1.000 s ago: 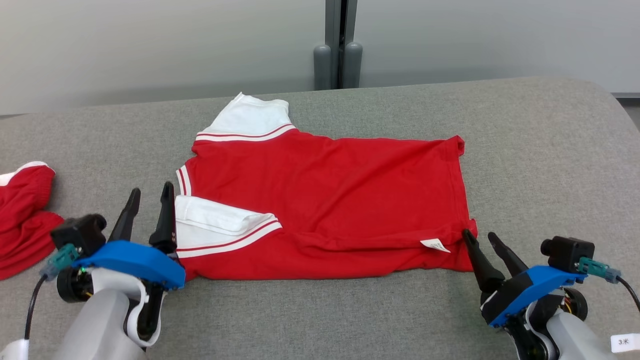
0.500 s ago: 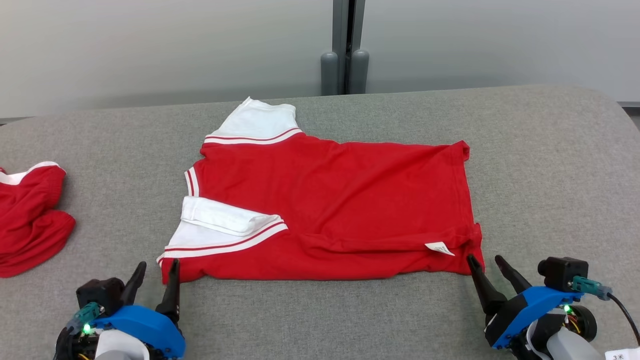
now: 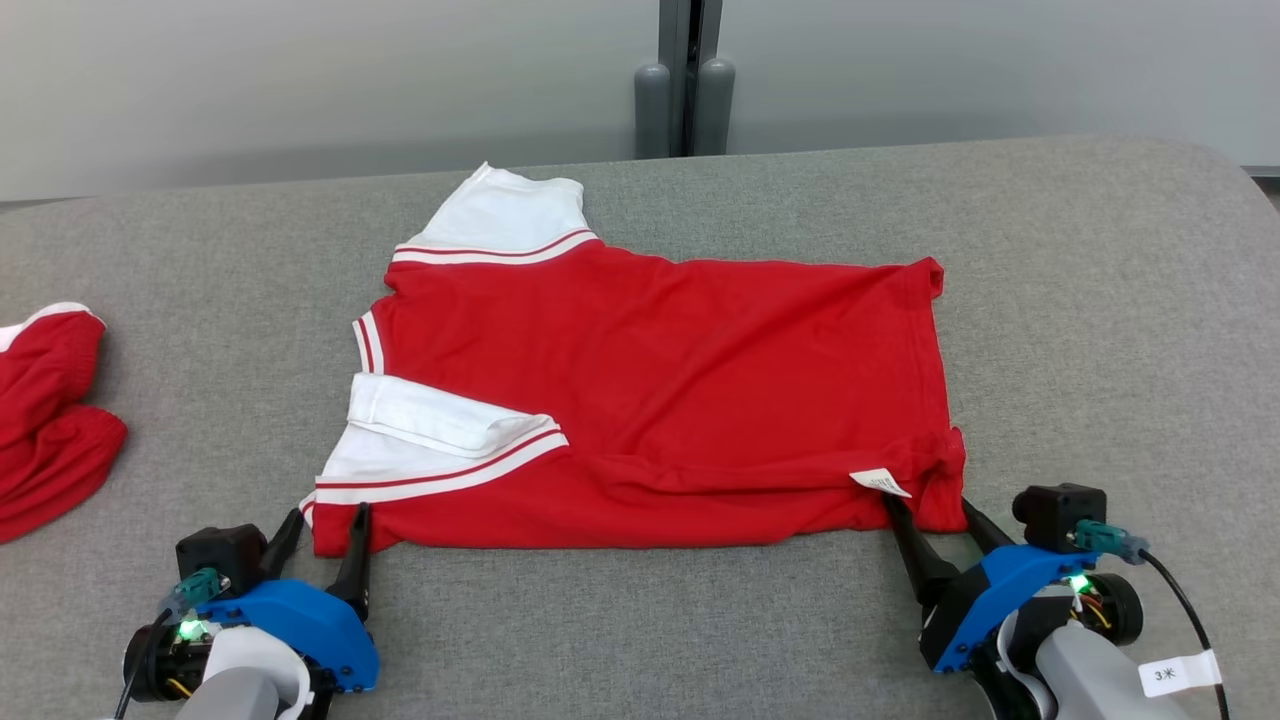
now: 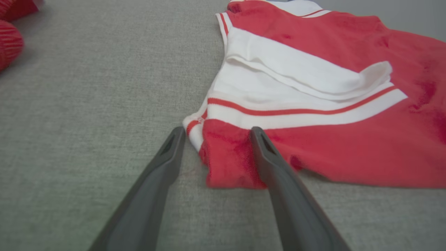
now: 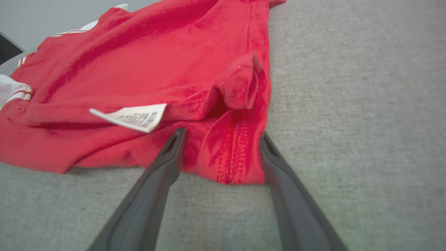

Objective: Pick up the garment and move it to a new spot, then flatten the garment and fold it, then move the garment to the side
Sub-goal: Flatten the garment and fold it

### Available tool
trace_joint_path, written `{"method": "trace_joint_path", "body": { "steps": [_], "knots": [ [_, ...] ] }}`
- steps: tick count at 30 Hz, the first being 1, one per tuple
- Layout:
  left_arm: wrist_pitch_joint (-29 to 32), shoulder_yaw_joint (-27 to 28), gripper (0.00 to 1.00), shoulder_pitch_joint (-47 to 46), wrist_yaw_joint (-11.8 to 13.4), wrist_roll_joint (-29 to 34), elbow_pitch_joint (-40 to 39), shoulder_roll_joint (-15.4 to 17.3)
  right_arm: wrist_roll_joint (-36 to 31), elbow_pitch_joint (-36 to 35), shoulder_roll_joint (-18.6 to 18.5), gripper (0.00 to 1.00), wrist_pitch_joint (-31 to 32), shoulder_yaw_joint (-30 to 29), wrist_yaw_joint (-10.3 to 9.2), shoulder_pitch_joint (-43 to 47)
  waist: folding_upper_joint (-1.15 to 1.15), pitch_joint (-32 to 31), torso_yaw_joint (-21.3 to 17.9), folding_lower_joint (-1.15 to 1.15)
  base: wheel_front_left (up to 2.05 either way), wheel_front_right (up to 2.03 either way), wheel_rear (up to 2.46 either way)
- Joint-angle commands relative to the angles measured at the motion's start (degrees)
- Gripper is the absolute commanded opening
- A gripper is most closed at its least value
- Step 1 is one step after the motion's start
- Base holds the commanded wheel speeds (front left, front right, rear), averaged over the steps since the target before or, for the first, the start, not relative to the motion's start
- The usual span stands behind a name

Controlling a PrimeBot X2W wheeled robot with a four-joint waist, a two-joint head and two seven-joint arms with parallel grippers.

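Red garment [image 3: 660, 390], white striped sleeves

You've got the red garment [image 3: 680, 400] lying flat about mid-surface on the grey surface [image 3: 1100, 300], white sleeves [image 3: 500, 215] twd the left edge, bottom hem [image 3: 935, 380] twd the right edge. L gripper [image 3: 328, 513] sits twd the near edge, jaws spread wide, straddling the garment's near-left corner. R gripper [image 3: 930, 503] does likewise at the near-right corner, jaws apart, tips just below the white label [image 3: 880, 483]. A 2nd red cloth [image 3: 50, 420] lies bunched at the left edge, well apart from the garment. Two grey posts [image 3: 680, 95] stand behind the far edge.
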Motion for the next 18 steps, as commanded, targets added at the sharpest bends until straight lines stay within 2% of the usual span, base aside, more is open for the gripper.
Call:
{"method": "trace_joint_path", "body": {
  "steps": [1,3,4,5,6,7,8,18],
  "knots": [
    [-0.1,0.13,1.0,-0.72,-0.06,0.0,0.45,0.07,-0.28,0.53,0.24,1.0,-0.16,0.21,0.01,-0.62,0.0,0.09,0.01,0.0,0.0,0.0,0.0],
    [0.04,-0.37,1.0,-1.18,-0.05,-0.21,2.31,-0.58,-0.66,1.78,0.78,1.0,-0.37,0.84,0.02,-1.21,0.0,0.2,0.07,0.0,0.0,0.0,0.0],
    [0.05,-0.65,0.97,-1.47,-0.05,-0.36,2.98,-0.72,-0.92,2.48,0.92,0.92,-0.63,1.2,0.02,-1.46,0.0,0.2,0.11,0.0,0.0,0.0,0.0],
    [0.05,-0.94,0.77,-1.74,-0.05,-0.48,3.42,-0.96,-0.92,3.13,1.02,0.5,-0.81,1.42,0.01,-1.76,0.0,0.19,0.15,0.0,0.0,0.0,0.0],
    [0.05,-1.07,0.35,-1.97,-0.05,-0.77,3.36,-1.23,-0.88,3.63,1.1,0.11,-1.07,1.57,0.02,-2.01,0.0,0.14,0.21,0.0,0.0,0.0,0.0],
    [0.04,-1.04,0.04,-2.09,-0.05,-1.11,3.14,-1.36,-0.7,4.08,1.2,0.0,-1.42,1.64,0.02,-2.16,0.0,0.08,0.26,0.0,0.0,0.0,0.0],
    [0.04,-1.15,0.0,-1.96,-0.05,-1.48,3.01,-1.48,-0.4,4.51,1.29,0.0,-1.83,1.58,0.02,-2.32,0.0,-0.01,0.29,0.0,0.0,0.0,0.0],
    [-0.05,0.48,0.0,1.58,-0.06,-3.18,-2.77,-0.25,1.16,4.54,0.53,0.0,-3.87,2.01,0.01,-0.38,0.0,-3.21,0.32,0.0,0.0,0.0,0.0]
  ]
}}
